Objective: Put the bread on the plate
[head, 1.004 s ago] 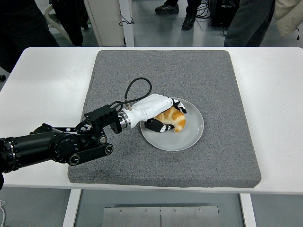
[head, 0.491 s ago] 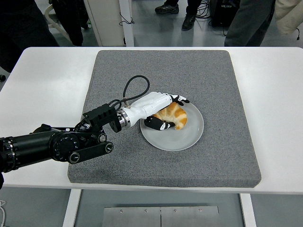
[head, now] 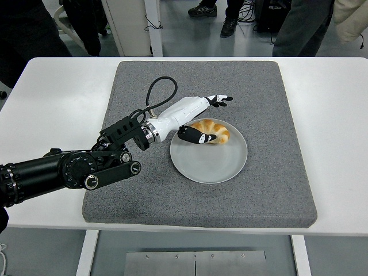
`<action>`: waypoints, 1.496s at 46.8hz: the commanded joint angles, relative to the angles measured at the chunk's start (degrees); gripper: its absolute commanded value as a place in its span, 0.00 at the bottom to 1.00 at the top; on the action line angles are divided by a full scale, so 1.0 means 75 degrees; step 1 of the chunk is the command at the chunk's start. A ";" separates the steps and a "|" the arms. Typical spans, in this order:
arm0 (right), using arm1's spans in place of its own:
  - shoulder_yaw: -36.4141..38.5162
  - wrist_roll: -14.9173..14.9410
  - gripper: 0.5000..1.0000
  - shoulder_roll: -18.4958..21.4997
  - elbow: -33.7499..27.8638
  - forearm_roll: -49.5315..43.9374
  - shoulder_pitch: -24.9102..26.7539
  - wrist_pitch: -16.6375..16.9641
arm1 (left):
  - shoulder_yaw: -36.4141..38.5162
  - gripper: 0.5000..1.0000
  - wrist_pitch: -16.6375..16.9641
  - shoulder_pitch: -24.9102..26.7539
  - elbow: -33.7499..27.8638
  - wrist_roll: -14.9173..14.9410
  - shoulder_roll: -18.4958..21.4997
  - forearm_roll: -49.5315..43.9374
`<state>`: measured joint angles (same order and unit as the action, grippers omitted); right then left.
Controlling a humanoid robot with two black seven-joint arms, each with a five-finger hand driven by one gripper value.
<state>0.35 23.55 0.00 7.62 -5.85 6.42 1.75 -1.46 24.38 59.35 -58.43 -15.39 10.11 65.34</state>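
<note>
A golden croissant (head: pixel 214 131) lies on the far part of a round grey plate (head: pixel 208 158), which sits on a grey mat (head: pixel 261 109). My left hand (head: pixel 201 118) is white with black fingertips and hovers just above and to the left of the croissant. Its fingers (head: pixel 220 99) are stretched out beyond the plate's far rim, and its thumb (head: pixel 191 137) reaches across the croissant's near side. The hand holds nothing. My right arm is out of view.
The mat covers most of the white table (head: pixel 52 103). A black cable (head: pixel 156 95) loops over the wrist. Several people's legs and shoes (head: pixel 215 10) show beyond the table's far edge.
My left hand has opened, let go of the croissant and lifted up and away toward the far side. The croissant has shifted toward the plate's far part.
</note>
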 commanded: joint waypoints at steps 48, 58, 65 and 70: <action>0.0000 0.0000 1.00 0.0000 0.0003 -0.0004 0.0000 0.0001 | -0.3145 0.90 -0.0720 -0.0014 0.0209 0.0107 0.0352 -0.5265; 0.0000 0.0000 1.00 0.0000 0.0003 -0.0004 0.0000 0.0001 | -0.3474 0.91 -0.1317 -0.0026 0.0701 0.0130 0.0563 -0.6191; 0.0000 0.0000 1.00 0.0000 0.0003 -0.0004 0.0000 0.0001 | -0.3766 0.93 -0.1926 -0.0108 0.1146 0.0212 0.0668 -0.6929; 0.0000 0.0000 1.00 0.0000 0.0003 -0.0004 0.0000 0.0001 | -0.3977 0.93 -0.2430 -0.0260 0.1369 0.0212 0.0715 -0.7270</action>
<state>0.35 23.56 0.00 7.65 -5.85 6.41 1.75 -30.45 8.03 57.96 -49.10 -13.80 15.39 11.92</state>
